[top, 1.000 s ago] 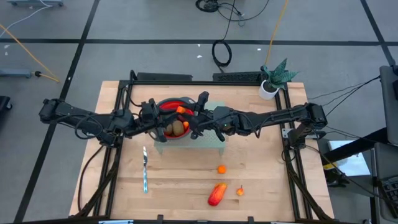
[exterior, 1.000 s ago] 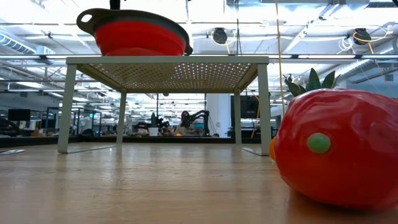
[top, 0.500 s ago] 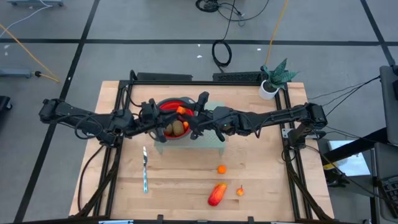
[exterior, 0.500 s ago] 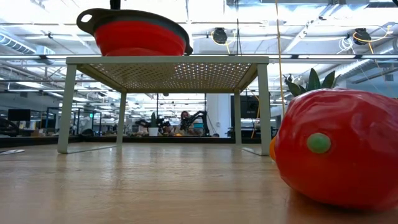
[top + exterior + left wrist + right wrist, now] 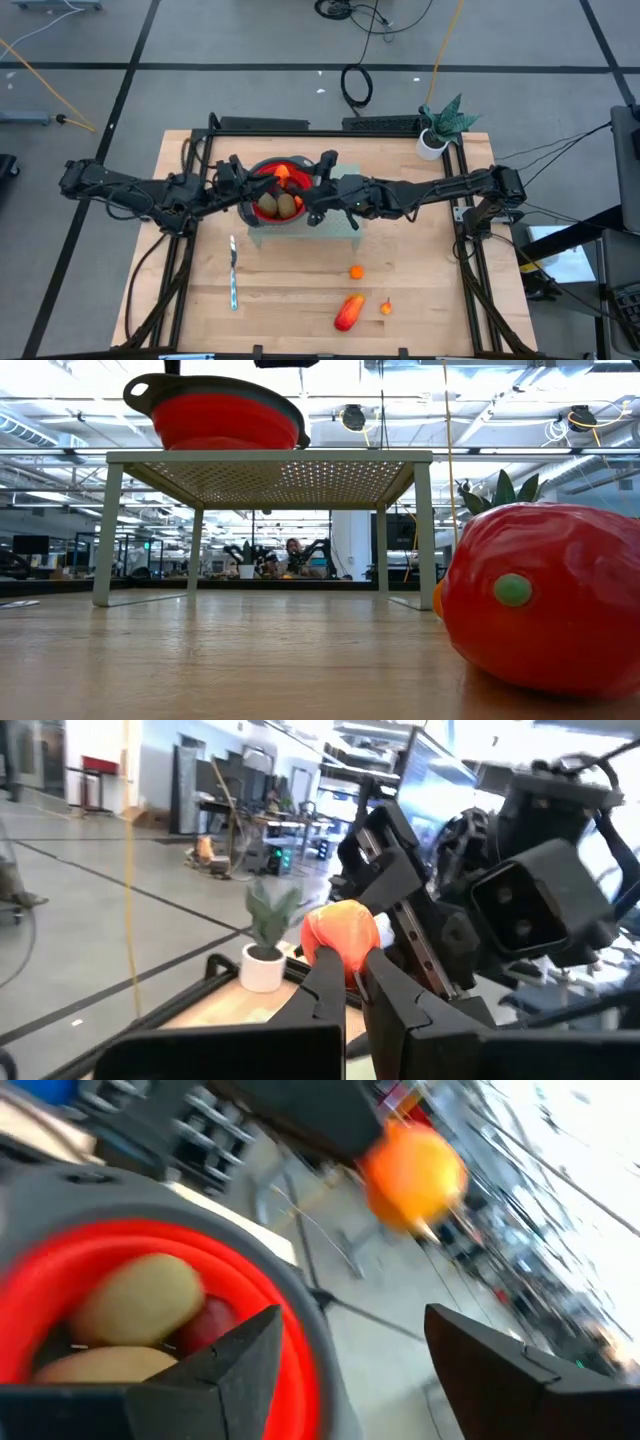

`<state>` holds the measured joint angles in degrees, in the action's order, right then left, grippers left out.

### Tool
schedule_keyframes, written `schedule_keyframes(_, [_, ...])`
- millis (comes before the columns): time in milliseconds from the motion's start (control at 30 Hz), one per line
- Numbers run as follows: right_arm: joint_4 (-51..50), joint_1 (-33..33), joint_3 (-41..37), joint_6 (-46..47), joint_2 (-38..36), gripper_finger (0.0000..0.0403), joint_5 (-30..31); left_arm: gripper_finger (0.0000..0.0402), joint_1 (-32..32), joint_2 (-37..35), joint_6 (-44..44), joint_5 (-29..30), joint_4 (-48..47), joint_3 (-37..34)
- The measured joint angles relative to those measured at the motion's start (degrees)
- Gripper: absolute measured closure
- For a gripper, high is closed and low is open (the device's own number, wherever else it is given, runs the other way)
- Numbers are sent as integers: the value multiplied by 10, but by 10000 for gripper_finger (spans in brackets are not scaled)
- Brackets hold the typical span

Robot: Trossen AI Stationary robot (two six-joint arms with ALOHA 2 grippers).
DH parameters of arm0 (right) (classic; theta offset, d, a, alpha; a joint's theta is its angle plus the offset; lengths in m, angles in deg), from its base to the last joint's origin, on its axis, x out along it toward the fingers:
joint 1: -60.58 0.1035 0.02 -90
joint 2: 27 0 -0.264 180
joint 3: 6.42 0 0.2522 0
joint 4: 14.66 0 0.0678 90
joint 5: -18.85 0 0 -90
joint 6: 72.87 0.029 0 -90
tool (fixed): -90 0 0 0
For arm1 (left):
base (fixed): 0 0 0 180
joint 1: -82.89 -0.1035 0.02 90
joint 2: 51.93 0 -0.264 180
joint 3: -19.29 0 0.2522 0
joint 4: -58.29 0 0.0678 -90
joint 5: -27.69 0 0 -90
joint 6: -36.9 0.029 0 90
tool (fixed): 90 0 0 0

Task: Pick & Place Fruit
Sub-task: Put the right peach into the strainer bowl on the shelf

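Both arms meet over the red bowl [image 5: 277,190], which sits on a pale perforated rack [image 5: 270,465] at the back of the table [image 5: 420,300]. The left tool [image 5: 352,982] has its fingers pinched together on a small orange fruit [image 5: 340,937], held up right next to the right tool [image 5: 350,1350]. That one stands with its fingers spread wide and nothing between them, poised above the bowl's rim. Inside the bowl lie two brown-green ovals [image 5: 135,1300] and a dark-red piece [image 5: 215,1325].

Three fruits wait near the front of the table: a small orange ball [image 5: 356,271], a tinier one [image 5: 386,307] and the long red-orange piece [image 5: 348,312]. A silver knife [image 5: 233,272] lies well apart to the left.

The worry, as I see it, is the crowding (two wrists almost touching). If the left tool lets go while off-centre, the orange fruit could strike the rim, bounce off the rack and roll away, or the arms could knock the bowl.
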<state>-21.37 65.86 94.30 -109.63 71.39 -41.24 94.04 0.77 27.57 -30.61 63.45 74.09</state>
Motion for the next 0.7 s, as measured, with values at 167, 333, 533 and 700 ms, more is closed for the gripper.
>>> schedule_keyframes(167, [-11,-1,0,33,0,165,76,394,0,-32,-21,32,-54,0])
schedule_keyframes(333, [-29,0,0,75,0,198,74,394,-3,-54,-73,36,-101,0])
schedule_keyframes(533, [-67,0,0,123,-5,271,63,397,-3,-57,-139,40,-140,0])
schedule_keyframes(700, [-85,2,0,166,-18,341,-16,396,-3,-57,-173,39,-159,0])
